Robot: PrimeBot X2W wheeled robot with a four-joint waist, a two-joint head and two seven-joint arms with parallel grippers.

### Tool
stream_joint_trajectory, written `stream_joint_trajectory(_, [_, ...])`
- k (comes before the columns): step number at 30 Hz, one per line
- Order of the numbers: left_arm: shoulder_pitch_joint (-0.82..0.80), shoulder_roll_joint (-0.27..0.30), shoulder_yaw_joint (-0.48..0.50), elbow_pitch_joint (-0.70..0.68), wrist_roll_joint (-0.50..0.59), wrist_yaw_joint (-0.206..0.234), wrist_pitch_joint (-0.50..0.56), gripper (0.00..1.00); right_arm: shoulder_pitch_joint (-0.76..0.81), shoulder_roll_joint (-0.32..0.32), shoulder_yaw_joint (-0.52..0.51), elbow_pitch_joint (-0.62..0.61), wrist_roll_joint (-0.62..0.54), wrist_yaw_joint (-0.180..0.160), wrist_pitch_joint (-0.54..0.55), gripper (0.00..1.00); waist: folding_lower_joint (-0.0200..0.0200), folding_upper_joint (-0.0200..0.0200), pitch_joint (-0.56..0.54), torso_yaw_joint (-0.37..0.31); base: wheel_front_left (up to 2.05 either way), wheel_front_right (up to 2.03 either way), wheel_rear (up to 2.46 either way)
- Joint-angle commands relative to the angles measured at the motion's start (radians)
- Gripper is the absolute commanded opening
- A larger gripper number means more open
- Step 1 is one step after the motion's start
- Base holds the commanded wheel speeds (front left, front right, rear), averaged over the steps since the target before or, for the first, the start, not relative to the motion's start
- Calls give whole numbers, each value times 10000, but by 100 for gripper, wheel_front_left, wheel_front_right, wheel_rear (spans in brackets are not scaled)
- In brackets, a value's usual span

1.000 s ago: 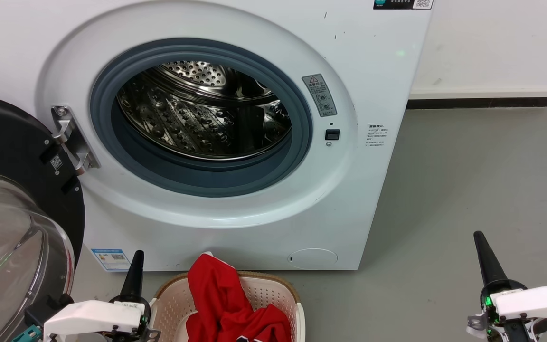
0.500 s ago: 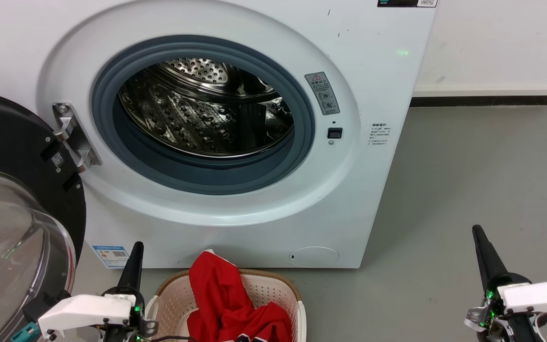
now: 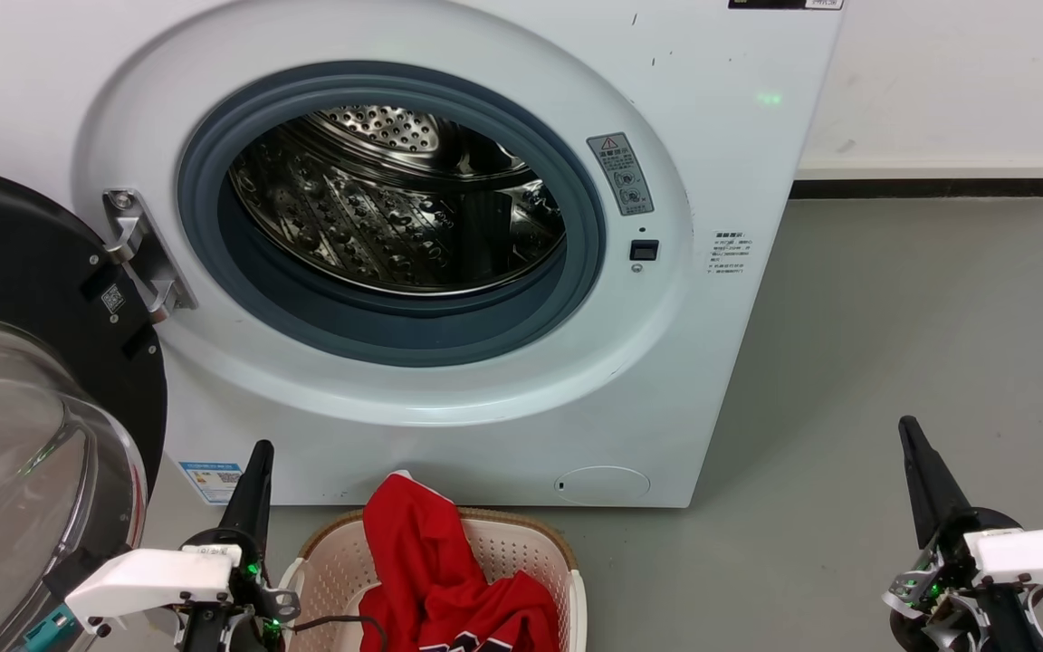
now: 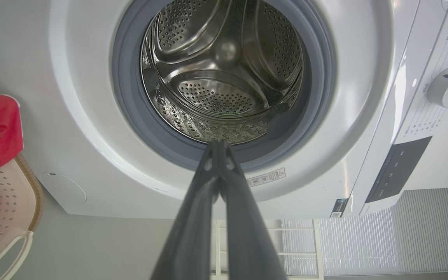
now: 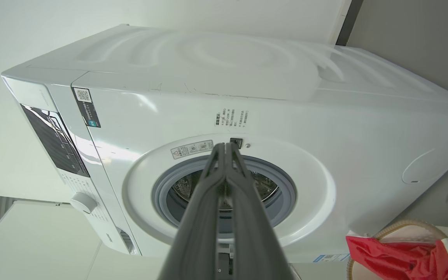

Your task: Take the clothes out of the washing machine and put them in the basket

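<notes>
Below the porthole, on the floor: clothes [image 3: 449,580] heaped in basket [image 3: 535,551], one draped over its washer-side rim. Drum [image 3: 395,208]: we see no fabric. Left gripper [image 3: 259,453], the nearer, just left of basket, closed, empty; right gripper [image 3: 911,436] well apart, closed, empty.

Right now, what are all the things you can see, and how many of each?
washing machine: one, white, straight ahead.
door: one, black frame, clear glass, open at left.
basket: one, cream, brown rim, on the floor before the washing machine.
clothes: red heap, number unclear, in the basket, one fold over its far rim.
wall: one, white, behind, upper right.
left gripper: one, dark, shut, left of the basket.
right gripper: one, dark, shut, far right.
</notes>
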Motion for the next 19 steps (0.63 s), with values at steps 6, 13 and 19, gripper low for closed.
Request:
stream_joint_trajectory(6, [-218,-21,81,51,-541,-116,128,0,-269,-46,-29,71,561,-3,159,0,0,0,32,24,0,0,0])
stream_joint_trajectory(13, [-283,-25,126,100,-1044,-176,256,0,-309,-47,-41,120,1075,-3,282,0,0,0,70,53,0,0,0])
stream_joint_trajectory(19, [-281,-26,124,94,-1030,-181,255,0,-314,-47,-40,117,1069,-3,268,0,0,0,73,55,0,0,0])
